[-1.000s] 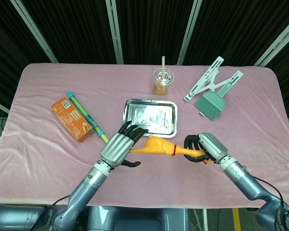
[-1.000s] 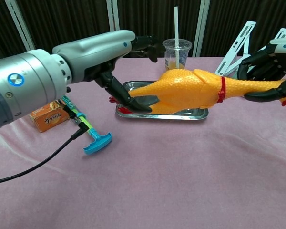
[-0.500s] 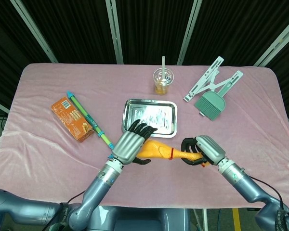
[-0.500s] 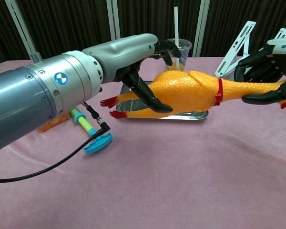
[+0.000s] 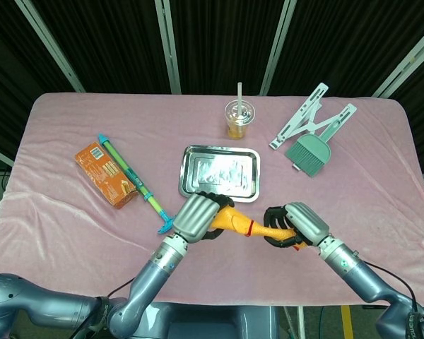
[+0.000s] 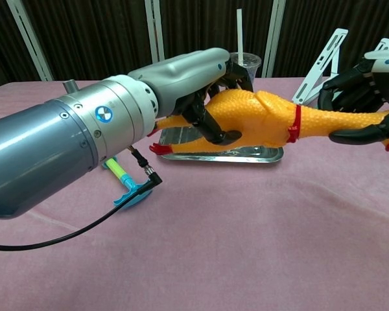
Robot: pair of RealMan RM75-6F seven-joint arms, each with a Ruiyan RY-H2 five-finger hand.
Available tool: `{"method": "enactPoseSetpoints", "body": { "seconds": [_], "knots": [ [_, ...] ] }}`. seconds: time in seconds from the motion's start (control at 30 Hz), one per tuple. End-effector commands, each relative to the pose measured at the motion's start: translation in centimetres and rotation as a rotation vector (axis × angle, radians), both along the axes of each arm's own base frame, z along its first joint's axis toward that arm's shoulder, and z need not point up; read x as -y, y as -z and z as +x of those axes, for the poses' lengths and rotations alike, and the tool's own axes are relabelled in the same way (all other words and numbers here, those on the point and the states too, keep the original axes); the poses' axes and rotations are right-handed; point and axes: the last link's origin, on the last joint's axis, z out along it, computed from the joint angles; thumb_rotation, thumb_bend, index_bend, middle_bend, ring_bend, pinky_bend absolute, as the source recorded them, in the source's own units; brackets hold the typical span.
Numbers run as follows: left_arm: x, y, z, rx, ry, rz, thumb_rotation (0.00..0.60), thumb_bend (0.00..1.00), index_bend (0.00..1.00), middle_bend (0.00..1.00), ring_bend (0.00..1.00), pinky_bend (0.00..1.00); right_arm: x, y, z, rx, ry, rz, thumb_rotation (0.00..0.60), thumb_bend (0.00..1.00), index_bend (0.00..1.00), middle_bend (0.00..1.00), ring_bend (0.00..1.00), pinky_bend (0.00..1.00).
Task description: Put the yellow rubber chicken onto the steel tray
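The yellow rubber chicken [image 5: 239, 223] is held off the desk [image 5: 56, 212] between both hands, just on the near side of the steel tray [image 5: 220, 171], which lies flat near the middle of the desk. The left hand [image 5: 196, 216] has its fingers [image 6: 211, 126] wrapped around the body end, with the red feet sticking out below, while the right hand [image 5: 295, 224] grasps the neck end beyond the red collar. The chicken's long axis runs left to right, roughly parallel to the tray's near rim, so the tray lies straight ahead of it, toward the far edge of the desk. Judging from this, the coming move is a short carry forward and a lowering, keeping the body level so both ends come down inside the rim. The left hand sits closer to the tray and looks better placed to guide the set-down.
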Motion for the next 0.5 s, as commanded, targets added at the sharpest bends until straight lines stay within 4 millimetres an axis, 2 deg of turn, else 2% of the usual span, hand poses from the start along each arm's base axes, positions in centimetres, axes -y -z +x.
{"method": "enactPoseSetpoints", "body": {
  "seconds": [0.03,0.23,0.33,0.4,0.5],
  "knots": [
    [0.02,0.16,-0.15,0.017,0.017,0.025,0.6,0.64,0.62,0.69,0.6,0.66,-0.08,0.04,0.01,0.001,0.0,0.003,0.6,0.42,0.93,0.72,0.75,0.86],
    [-0.07,0.2,-0.45,0.059,0.022,0.032,0.6,0.71,0.77,0.85,0.74,0.78,-0.28,0.37,-0.03,-0.003,0.0,0.017,0.6,0.42,0.93,0.73,0.75,0.86],
    [-0.01,0.25,-0.52,0.064,0.024,0.027,0.6,0.68,0.77,0.85,0.74,0.78,-0.27,0.47,-0.05,-0.002,0.001,0.018,0.6,0.42,0.93,0.73,0.75,0.86],
    [0.01,0.23,-0.57,0.066,0.026,0.026,0.6,0.51,0.67,0.75,0.67,0.73,-0.19,0.49,-0.14,-0.004,0.005,0.016,0.6,0.42,0.93,0.73,0.75,0.86],
    [0.02,0.21,-0.86,0.07,0.017,0.024,0.6,0.23,0.43,0.56,0.48,0.56,-0.06,0.45,-0.32,-0.007,0.013,0.014,0.6,0.42,0.93,0.73,0.75,0.86]
  ]
}}
